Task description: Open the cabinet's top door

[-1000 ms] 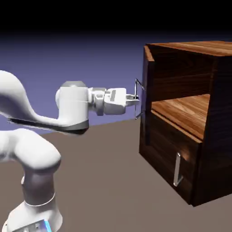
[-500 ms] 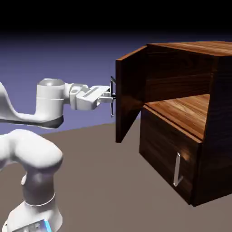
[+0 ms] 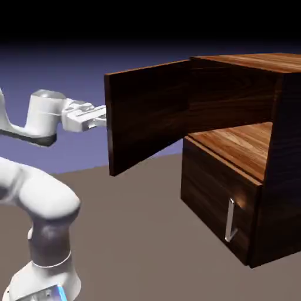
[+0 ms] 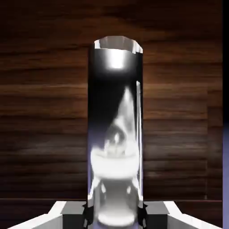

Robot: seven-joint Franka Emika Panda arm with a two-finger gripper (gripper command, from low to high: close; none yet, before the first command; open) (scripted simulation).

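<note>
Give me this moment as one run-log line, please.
top door: swung wide open | claw: closed on its handle | lower panel: shut

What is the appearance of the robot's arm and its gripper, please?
The arm is glossy white with rounded, bulging segments, grey shading at some joints, and a small light-blue patch on its base. The gripper has a white, angular body and small, blocky dark-grey fingertips. No cables show.

dark-brown wood-grain cabinet [image 3: 220, 200], white arm [image 3: 50, 197]
</note>
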